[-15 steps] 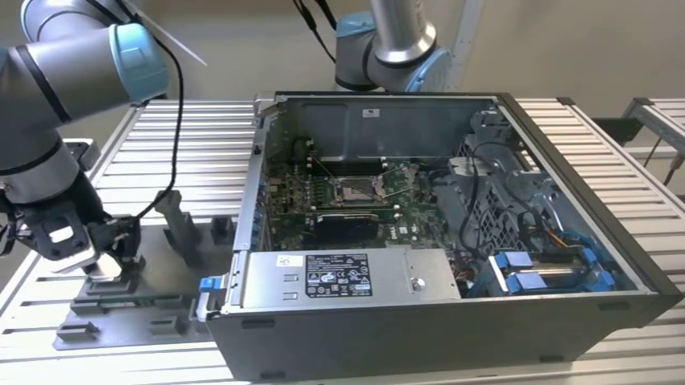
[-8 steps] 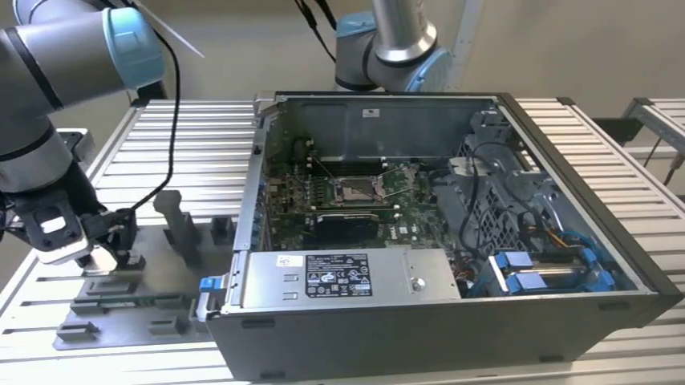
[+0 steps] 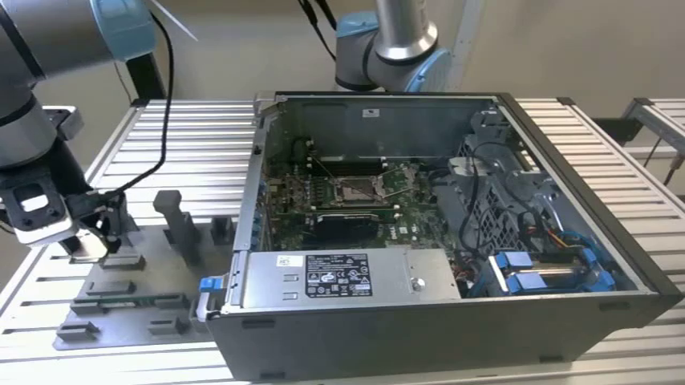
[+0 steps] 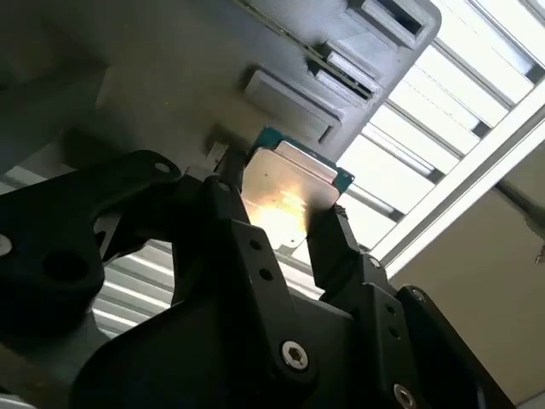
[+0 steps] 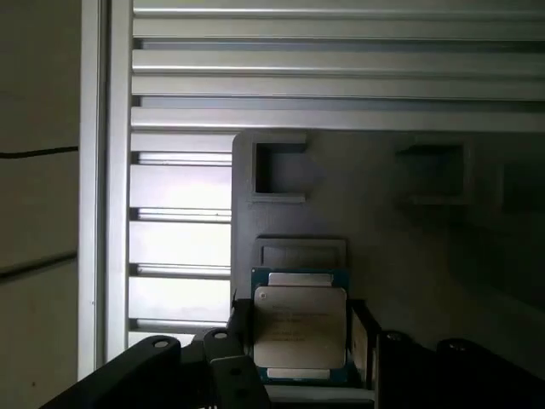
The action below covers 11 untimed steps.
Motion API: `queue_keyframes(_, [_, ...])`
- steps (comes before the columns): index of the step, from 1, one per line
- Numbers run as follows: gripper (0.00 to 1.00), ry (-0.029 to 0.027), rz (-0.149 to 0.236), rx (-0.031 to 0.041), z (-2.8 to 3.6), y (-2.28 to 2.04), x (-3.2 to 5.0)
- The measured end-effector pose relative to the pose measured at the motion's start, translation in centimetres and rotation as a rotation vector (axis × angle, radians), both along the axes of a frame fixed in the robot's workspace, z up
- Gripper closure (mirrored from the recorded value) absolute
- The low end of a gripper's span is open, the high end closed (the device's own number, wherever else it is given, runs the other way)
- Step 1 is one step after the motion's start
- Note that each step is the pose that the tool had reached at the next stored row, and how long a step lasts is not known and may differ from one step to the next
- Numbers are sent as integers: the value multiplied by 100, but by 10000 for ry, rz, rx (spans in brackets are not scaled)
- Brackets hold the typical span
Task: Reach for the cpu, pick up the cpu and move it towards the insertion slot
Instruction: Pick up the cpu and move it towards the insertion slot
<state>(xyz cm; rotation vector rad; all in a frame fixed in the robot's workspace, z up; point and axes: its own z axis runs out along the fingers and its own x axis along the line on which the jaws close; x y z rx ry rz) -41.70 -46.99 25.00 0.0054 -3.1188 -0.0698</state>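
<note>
Jaws are closed on the cpu (image 5: 300,328) at opposite edges, just over the grey tray (image 5: 400,247), well apart from the insertion slot (image 3: 358,188); it is best kept level and lifted straight.

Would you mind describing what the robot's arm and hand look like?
The arm is grey tubing with pale blue joint caps and a black cable alongside. The hand has black, blocky fingers studded with hex screws.

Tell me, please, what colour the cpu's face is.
Pale silver; the cpu shows best in the first wrist view.
</note>
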Motion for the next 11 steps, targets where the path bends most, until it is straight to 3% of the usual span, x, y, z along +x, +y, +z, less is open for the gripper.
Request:
queue_keyframes(3, [100, 2, 1, 0, 107, 0, 0])
queue_keyframes(11, [100, 0, 0, 1, 111, 0, 0])
